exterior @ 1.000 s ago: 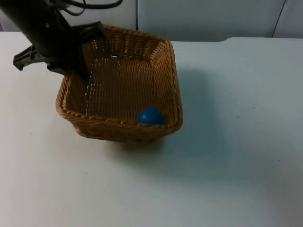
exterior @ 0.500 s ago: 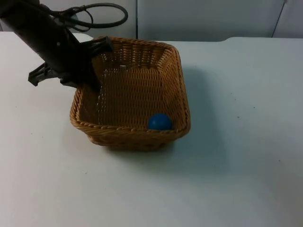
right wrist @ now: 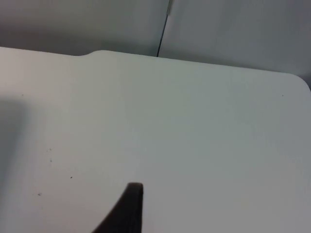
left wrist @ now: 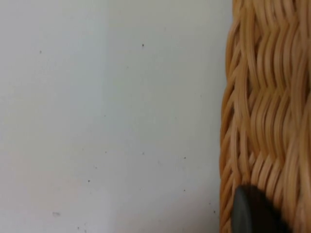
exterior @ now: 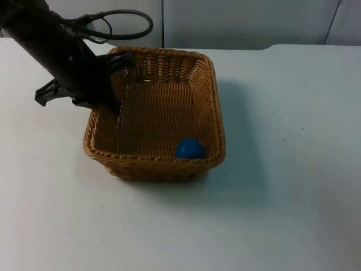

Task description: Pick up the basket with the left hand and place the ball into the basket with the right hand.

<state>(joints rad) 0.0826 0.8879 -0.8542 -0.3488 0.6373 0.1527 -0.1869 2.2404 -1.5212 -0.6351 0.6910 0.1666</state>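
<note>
A square woven wicker basket (exterior: 217,113) stands left of the table's middle. A blue ball (exterior: 189,148) lies inside it, in the near right corner against the front wall. My left gripper (exterior: 107,101) is shut on the basket's left rim, one finger inside the wall and one outside. In the left wrist view the woven wall (left wrist: 267,97) runs close beside a black fingertip (left wrist: 252,213), with white table beyond it. My right gripper (right wrist: 129,208) hangs over bare white table, away from the basket.
The white table (exterior: 282,197) spreads open to the right of the basket and in front of it. A grey partition wall (exterior: 242,22) closes off the far edge. The left arm (exterior: 51,45) reaches in over the far left corner.
The left gripper has carried the basket to the right and toward the front edge. The ball stayed in its near right corner. Over the last half second the basket barely shifted.
</note>
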